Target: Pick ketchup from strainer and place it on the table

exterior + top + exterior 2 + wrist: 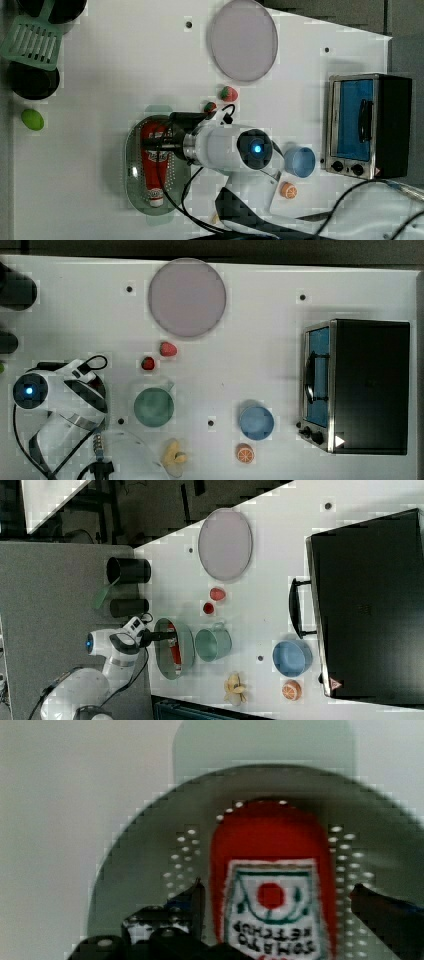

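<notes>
The ketchup (151,162), a red bottle with a white-and-red label, lies flat in the pale green strainer (131,172), its white cap (156,201) towards the left view's bottom. My gripper (156,142) hovers open over the bottle's upper half. In the wrist view the ketchup (272,845) lies between my dark fingers (192,900), one on each side, and the gripper (277,890) holds nothing. The right view shows the strainer (186,647) beside the table's (270,605) edge, with the gripper (167,636) reaching in over the ketchup (174,652).
A lilac plate (186,297), two strawberries (168,349), a green cup (154,407), a blue cup (256,422), an orange half (245,453) and a banana (175,455) lie about. A toaster oven (367,385) stands at the top view's right. Black cups (32,80) stand beside a green spatula (34,37).
</notes>
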`<state>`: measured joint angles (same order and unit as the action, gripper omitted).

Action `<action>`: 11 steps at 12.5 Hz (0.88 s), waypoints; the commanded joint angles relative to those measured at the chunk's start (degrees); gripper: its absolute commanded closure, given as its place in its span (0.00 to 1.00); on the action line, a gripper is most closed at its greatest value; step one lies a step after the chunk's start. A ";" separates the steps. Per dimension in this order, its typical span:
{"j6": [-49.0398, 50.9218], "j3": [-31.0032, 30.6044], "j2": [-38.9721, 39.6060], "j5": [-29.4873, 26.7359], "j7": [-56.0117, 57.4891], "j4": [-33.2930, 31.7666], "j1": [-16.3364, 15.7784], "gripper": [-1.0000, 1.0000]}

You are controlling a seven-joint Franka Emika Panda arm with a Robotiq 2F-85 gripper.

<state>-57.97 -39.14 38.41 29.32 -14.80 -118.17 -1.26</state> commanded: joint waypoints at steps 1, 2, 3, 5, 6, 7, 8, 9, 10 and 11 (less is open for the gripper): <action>-1.53 1.48 1.24 1.15 -6.39 1.29 -2.50 0.00; -1.83 2.09 1.99 1.32 -6.39 1.74 -3.07 0.04; -1.98 2.63 2.33 1.32 -6.39 2.01 -3.47 0.16; -2.55 2.71 2.06 1.33 -6.38 2.11 -3.55 0.40; -2.46 2.38 1.29 1.29 -6.39 2.00 -3.37 0.41; -1.40 1.57 -0.13 1.13 -6.39 1.19 -2.96 0.41; -0.54 0.17 -2.17 0.36 -6.38 0.06 -2.20 0.41; 0.39 -1.74 -4.83 -1.72 -6.40 -1.17 -1.05 0.41; 1.63 -3.62 -7.71 -4.88 -6.40 -1.97 0.31 0.41; 3.36 -5.37 -10.71 -8.51 -6.39 -2.18 1.76 0.41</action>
<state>-54.13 -42.13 31.64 21.07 -18.65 -122.09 0.08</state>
